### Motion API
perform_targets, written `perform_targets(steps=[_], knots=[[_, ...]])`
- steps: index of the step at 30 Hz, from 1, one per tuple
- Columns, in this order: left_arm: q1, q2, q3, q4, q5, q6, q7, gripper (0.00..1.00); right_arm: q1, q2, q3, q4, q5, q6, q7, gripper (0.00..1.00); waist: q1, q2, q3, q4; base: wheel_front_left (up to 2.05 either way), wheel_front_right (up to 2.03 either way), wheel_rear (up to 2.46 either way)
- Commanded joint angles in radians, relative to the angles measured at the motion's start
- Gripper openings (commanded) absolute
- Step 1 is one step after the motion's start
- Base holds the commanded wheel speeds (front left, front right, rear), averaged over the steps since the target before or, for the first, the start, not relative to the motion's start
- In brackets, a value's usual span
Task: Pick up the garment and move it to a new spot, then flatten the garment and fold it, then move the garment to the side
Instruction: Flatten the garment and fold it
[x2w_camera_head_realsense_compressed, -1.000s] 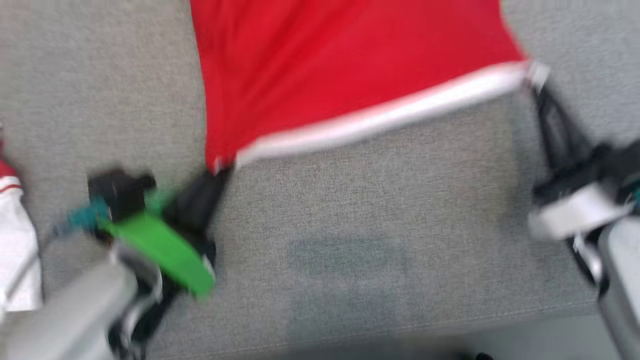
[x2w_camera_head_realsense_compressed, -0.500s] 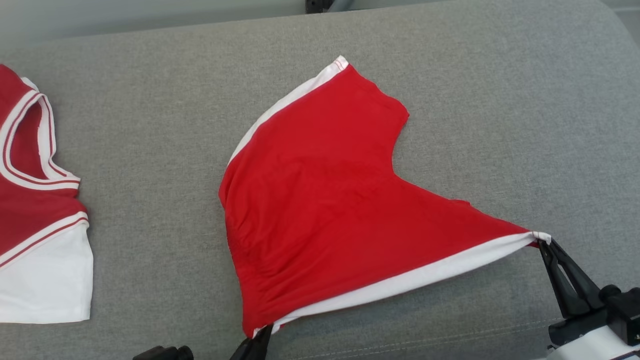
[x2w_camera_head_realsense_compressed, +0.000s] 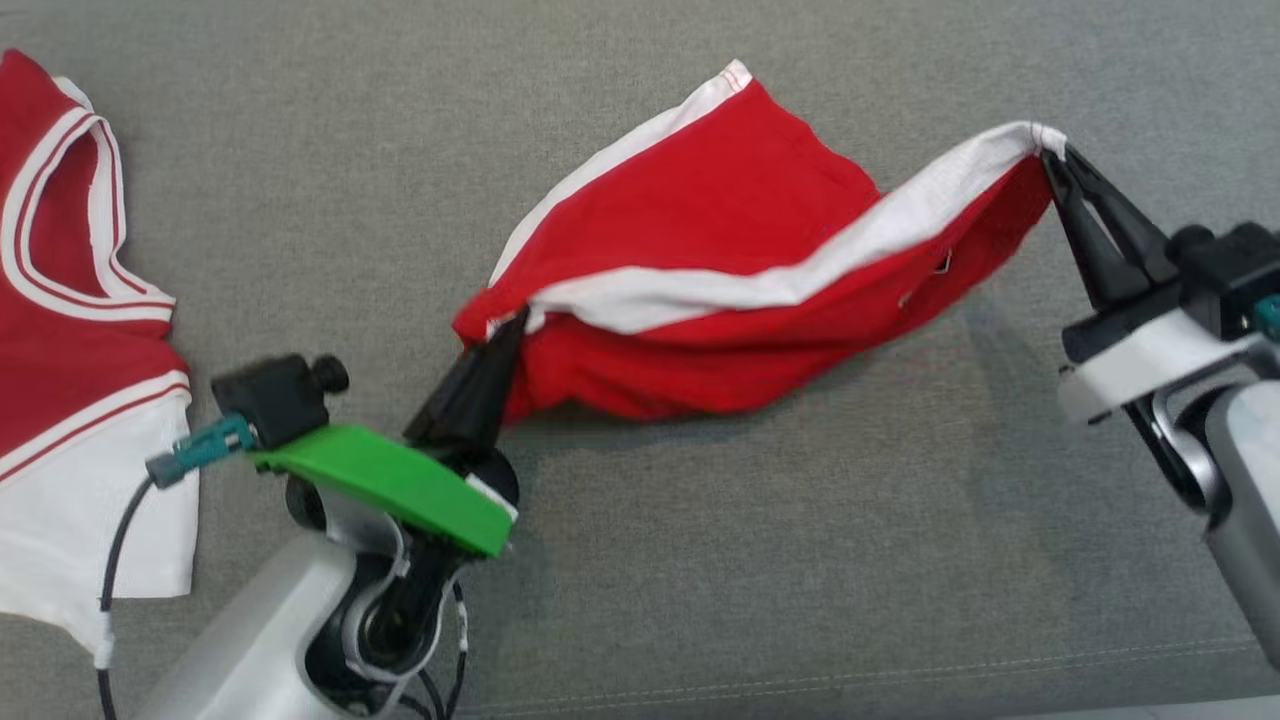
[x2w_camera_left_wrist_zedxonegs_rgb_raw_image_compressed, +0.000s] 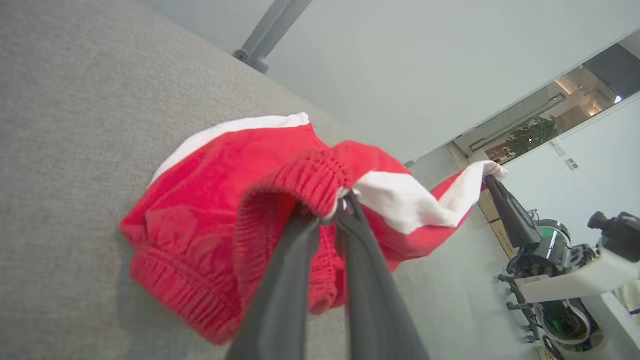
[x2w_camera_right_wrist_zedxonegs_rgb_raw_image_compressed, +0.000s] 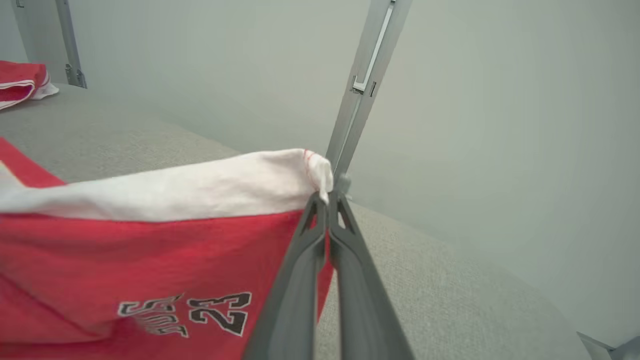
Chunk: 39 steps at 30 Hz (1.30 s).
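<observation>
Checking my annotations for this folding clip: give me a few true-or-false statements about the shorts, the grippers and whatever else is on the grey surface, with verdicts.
1. The left gripper and right gripper each pinch a corner of the red shorts. True.
2. The shorts lie spread flat on the grey cushion. False: they sag bunched between the two grippers.
3. A second red and white garment lies to the robot's left. True.
4. The print on the shorts reads 45. False: it reads 23.

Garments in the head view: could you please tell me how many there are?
2: red shorts, centre, held by the left gripper and right gripper; a red-and-white jersey at the left edge, partly cropped. Others may be out of frame.
</observation>
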Motion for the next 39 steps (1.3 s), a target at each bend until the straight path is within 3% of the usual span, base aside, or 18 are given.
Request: perform_targets(steps=[1, 4, 12, 24, 25, 26, 27, 28, 29, 34, 39], knots=[[-0.032, 0.003, 0.009, 0.021, 0.016, 0.008, 0.001, 0.0, -0.034, -0.006, 0.014, 0.02, 0.002, -0.002, 0.001, 0.0, 0.0001, -0.0001, 0.185, 0.134, 0.0, 0.0, 0.0], [-0.122, -0.043, 0.017, 0.1, 0.009, 0.001, 0.014, 0.0, -0.174, -0.03, 0.076, 0.112, 0.022, -0.002, 0.003, 0.0, 0.0001, -0.0001, 0.24, 0.162, 0.0, 0.0, 0.0], [-0.25, -0.088, 0.003, 0.316, 0.064, 0.01, 0.007, 0.0, -0.435, -0.027, 0.213, 0.36, 0.07, -0.002, -0.019, 0.0, 0.0001, -0.0001, 0.294, 0.195, 0.0, 0.0, 0.0], [-0.292, -0.119, -0.028, 0.399, 0.073, -0.02, 0.033, 0.0, -0.652, -0.013, 0.385, 0.612, 0.15, -0.002, -0.052, 0.0, 0.0001, -0.0001, 0.285, 0.236, 0.0, 0.0, 0.0], [-0.292, -0.119, -0.028, 0.397, 0.074, -0.021, 0.032, 0.0, -0.659, -0.012, 0.393, 0.62, 0.156, -0.002, -0.058, 0.07, 0.0001, -0.0001, 0.283, 0.237, 0.0, 0.0, 0.0], [-0.291, -0.119, -0.028, 0.393, 0.076, -0.023, 0.027, 0.0, -0.665, -0.013, 0.399, 0.628, 0.16, -0.002, -0.065, 0.2, 0.0001, -0.0001, 0.28, 0.237, 0.0, 0.0, 0.0], [-0.29, -0.118, -0.029, 0.387, 0.08, -0.025, 0.023, 0.18, -0.671, -0.013, 0.405, 0.634, 0.163, -0.002, -0.07, 0.55, 0.0001, -0.0001, 0.276, 0.237, 0.0, 0.0, 0.0], [-0.286, -0.12, -0.029, 0.381, 0.079, -0.028, 0.017, 0.47, -0.674, -0.012, 0.408, 0.642, 0.168, -0.002, -0.075, 0.94, 0.0001, -0.0001, 0.271, 0.236, 0.0, 0.0, 0.0], [-0.282, -0.121, -0.028, 0.375, 0.079, -0.029, 0.014, 1.0, -0.676, -0.012, 0.408, 0.65, 0.169, -0.002, -0.079, 1.0, 0.0001, -0.0001, 0.266, 0.235, 0.0, 0.0, 0.0], [-0.261, -0.098, -0.032, 0.333, 0.109, -0.019, -0.011, 1.0, -0.687, -0.021, 0.412, 0.665, 0.193, -0.002, -0.084, 1.0, 0.0001, -0.0001, 0.235, 0.224, 0.0, 0.0, 0.0], [-0.218, -0.037, -0.061, 0.267, 0.224, 0.042, -0.082, 1.0, -0.646, -0.036, 0.465, 0.662, 0.278, -0.002, 0.058, 1.0, 0.0001, -0.0001, 0.194, 0.216, 0.0, 0.0, 0.0]])
